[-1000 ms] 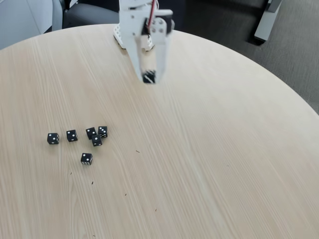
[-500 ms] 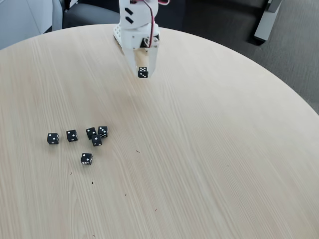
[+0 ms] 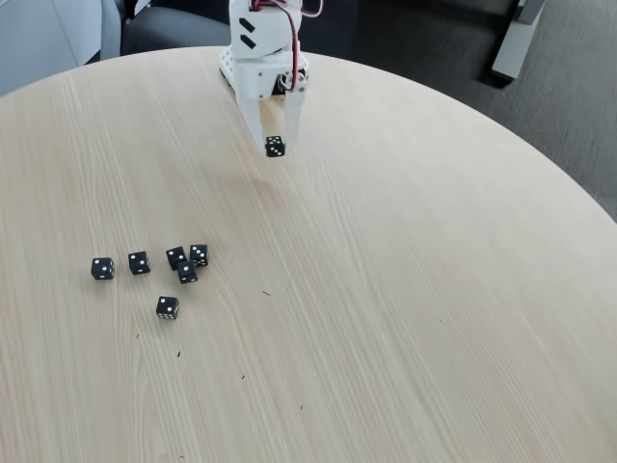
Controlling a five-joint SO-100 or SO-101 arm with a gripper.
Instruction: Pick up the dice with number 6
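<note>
Fixed view: white arm near far edge of round wooden worktop. Jaws clenched on dice with number 6, die pinched between two fingertips, raised off worktop surface. Six other black dice clustered at left of view, well apart from jaws, resting on worktop.
</note>
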